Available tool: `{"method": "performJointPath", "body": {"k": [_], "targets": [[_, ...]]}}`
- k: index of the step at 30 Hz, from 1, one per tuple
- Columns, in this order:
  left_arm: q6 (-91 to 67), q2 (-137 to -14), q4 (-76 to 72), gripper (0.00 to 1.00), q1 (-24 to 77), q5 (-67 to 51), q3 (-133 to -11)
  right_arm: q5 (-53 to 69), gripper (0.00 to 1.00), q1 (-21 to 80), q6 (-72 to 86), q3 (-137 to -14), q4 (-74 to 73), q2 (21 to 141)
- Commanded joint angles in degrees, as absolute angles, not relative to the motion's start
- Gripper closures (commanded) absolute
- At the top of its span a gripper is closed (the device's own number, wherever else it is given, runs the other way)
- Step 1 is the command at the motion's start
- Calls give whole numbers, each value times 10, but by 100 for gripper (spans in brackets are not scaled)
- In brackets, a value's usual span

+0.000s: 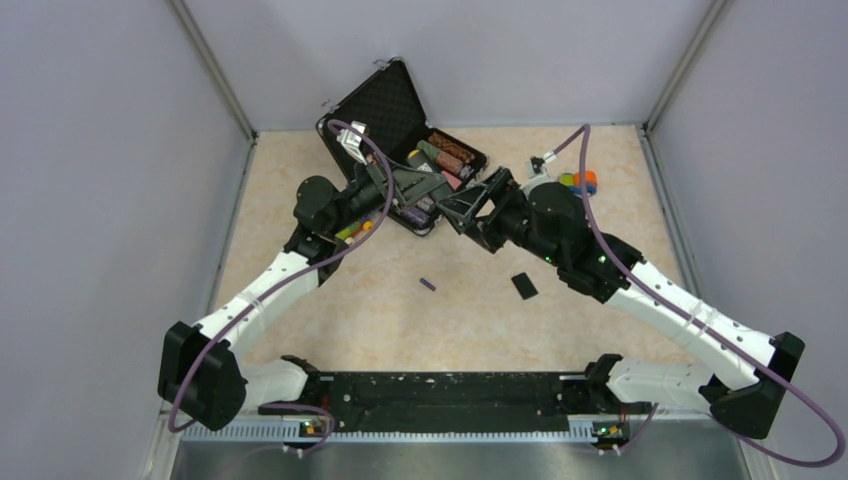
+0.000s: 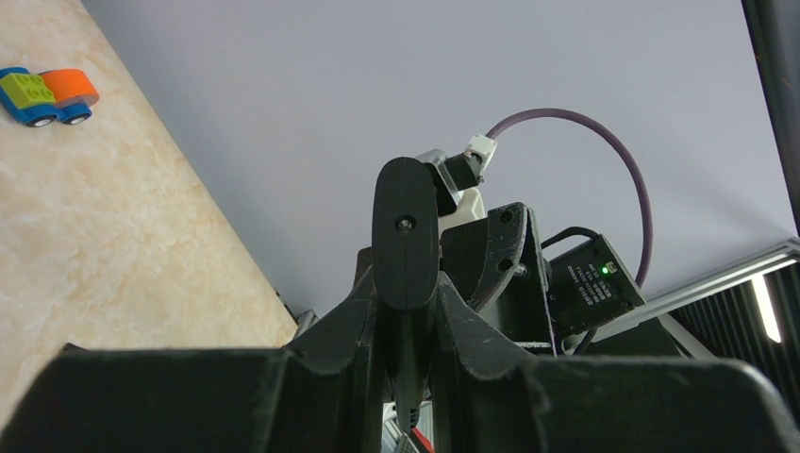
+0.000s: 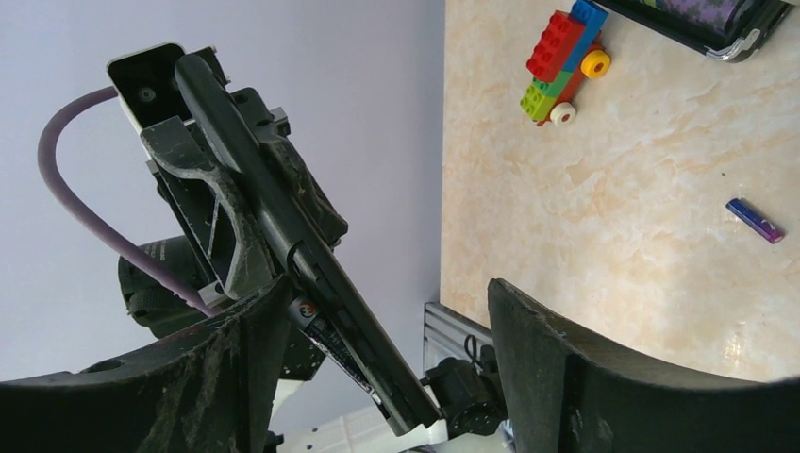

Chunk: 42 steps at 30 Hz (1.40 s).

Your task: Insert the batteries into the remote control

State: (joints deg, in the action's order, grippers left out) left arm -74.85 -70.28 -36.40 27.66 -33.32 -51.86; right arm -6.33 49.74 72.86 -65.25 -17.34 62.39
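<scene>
The left gripper (image 2: 408, 332) is clenched on the lifted remote control (image 2: 406, 226).
At 6 o'clock from it, the purple battery (image 1: 428, 284) lies on the table (image 1: 330, 300); the right gripper (image 3: 387, 302) is released, jaws wide around the remote control.

The remote control (image 3: 269, 212), a slim black bar, is being held up in the air at a tilt, with the left gripper (image 2: 406, 316) clamping its long edges. From the left wrist it is showing almost end-on. The purple battery (image 1: 428, 284), a tiny slim cylinder, is lying flat on the beige table (image 1: 380, 320), well apart from the remote control.
</scene>
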Motion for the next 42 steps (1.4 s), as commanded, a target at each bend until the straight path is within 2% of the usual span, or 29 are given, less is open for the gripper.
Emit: {"method": "performJointPath", "body": {"k": [1,13,34,36,40,42], "targets": [[-751,-691,-419,100,279,-326,-529,-50,28,493,738,-646,-145,614],[-770,-680,-446,100,278,-298,-521,-37,41,491,771,-600,-126,589],[-793,-664,-427,100,274,-275,-523,-48,46,491,789,-555,-134,564],[-782,-660,-413,100,273,-273,-524,-48,43,490,788,-557,-134,562],[-733,-648,-353,100,270,-266,-527,-53,16,491,764,-581,-136,555],[-686,-637,-282,100,267,-258,-534,-57,8,489,740,-605,-151,553]]}}
